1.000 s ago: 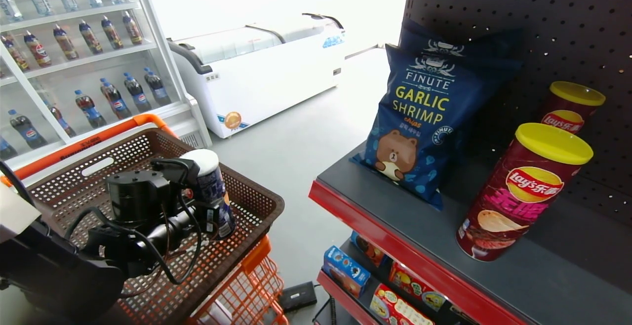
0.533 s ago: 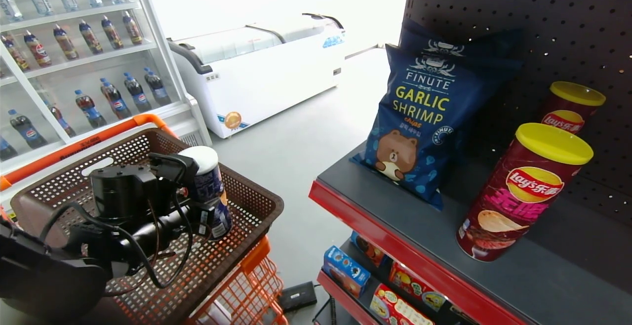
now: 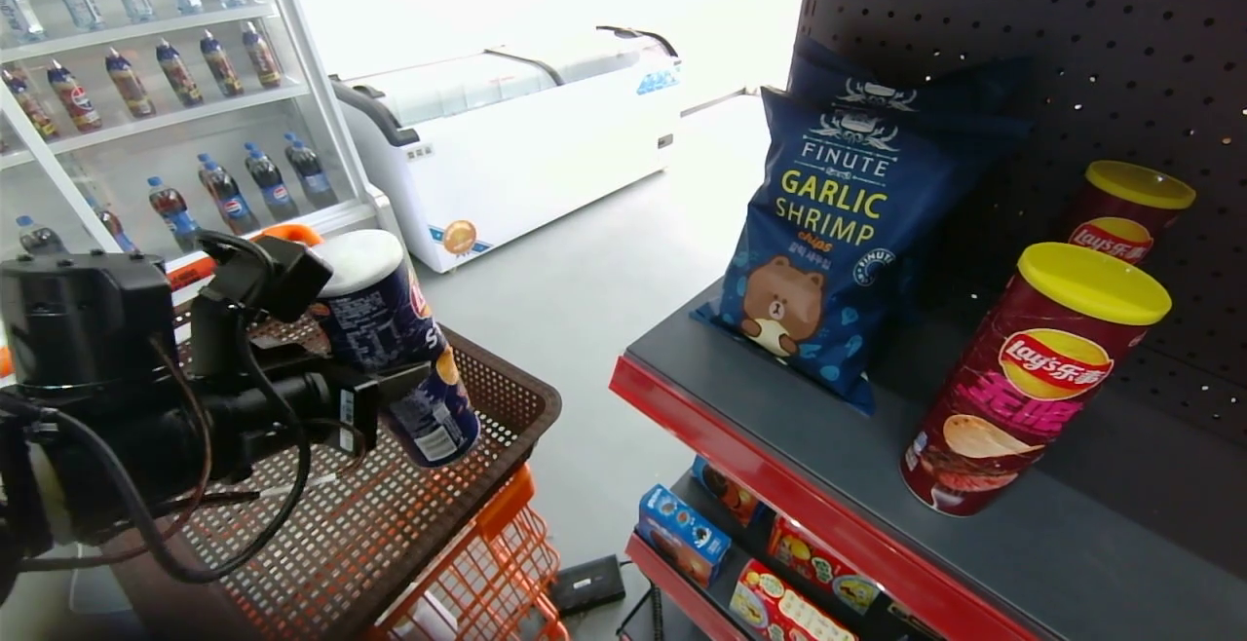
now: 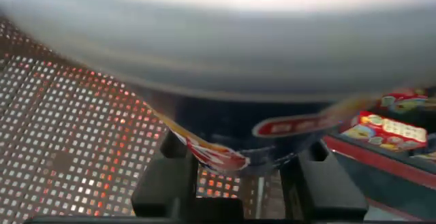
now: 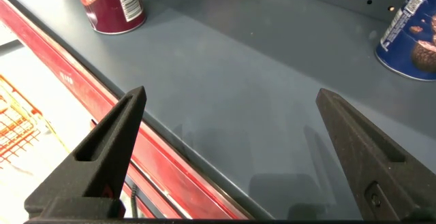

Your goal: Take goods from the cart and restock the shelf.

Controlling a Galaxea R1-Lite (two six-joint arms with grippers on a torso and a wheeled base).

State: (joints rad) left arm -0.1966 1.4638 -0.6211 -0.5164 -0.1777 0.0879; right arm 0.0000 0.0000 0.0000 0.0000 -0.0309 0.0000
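Observation:
My left gripper (image 3: 343, 341) is shut on a dark blue chips can (image 3: 388, 349) with a white lid, held tilted above the brown cart basket (image 3: 507, 390). Close up, the can (image 4: 238, 129) sits between the two black fingers (image 4: 163, 183). The grey shelf (image 3: 779, 446) with its red front edge stands to the right, carrying a blue garlic shrimp bag (image 3: 838, 232) and two red cans with yellow lids (image 3: 1033, 378) (image 3: 1125, 212). My right gripper (image 5: 235, 159) hangs open over the bare shelf board (image 5: 259, 94), nothing between its fingers.
A red can (image 5: 109, 3) and a blue can (image 5: 412, 40) stand on the shelf near my right gripper. Boxes (image 3: 682, 534) fill the lower shelf. An orange lower cart basket (image 3: 487, 563), a bottle fridge (image 3: 146, 86) and a chest freezer (image 3: 516, 134) stand around.
My left arm has lifted the blue can up out of the basket, and the can now leans more. The shelf goods have not moved.

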